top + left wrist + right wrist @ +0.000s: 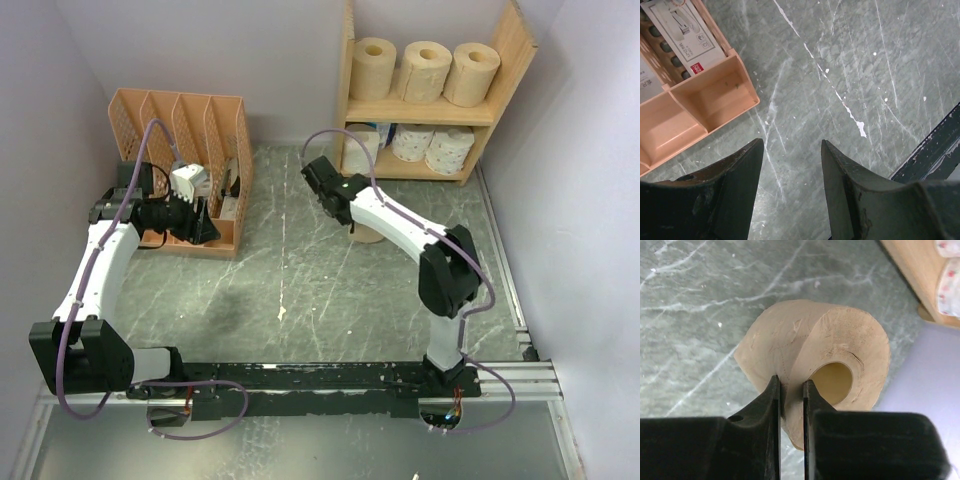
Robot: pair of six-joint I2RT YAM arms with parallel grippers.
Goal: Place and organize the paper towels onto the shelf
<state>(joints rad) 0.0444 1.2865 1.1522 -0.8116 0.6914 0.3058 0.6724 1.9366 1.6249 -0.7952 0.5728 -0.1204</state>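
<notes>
The wooden shelf [420, 108] stands at the back right. Three tan paper towel rolls [425, 70] stand on its top tier and white rolls [448, 150] sit on the bottom tier. My right gripper [791, 382] is shut on the wall of a fourth tan roll [850, 340], one finger inside the core and one outside, just above the table in front of the shelf. In the top view this roll [370, 236] is mostly hidden under the right arm. My left gripper [792, 142] is open and empty over the table, beside the orange organizer.
An orange-pink file organizer [180, 120] holding white boxes [190, 180] stands at the back left; its corner shows in the left wrist view [710, 95]. The shelf's base [910, 270] and white rolls [950, 270] show in the right wrist view. A black rail [330, 378] runs along the near edge.
</notes>
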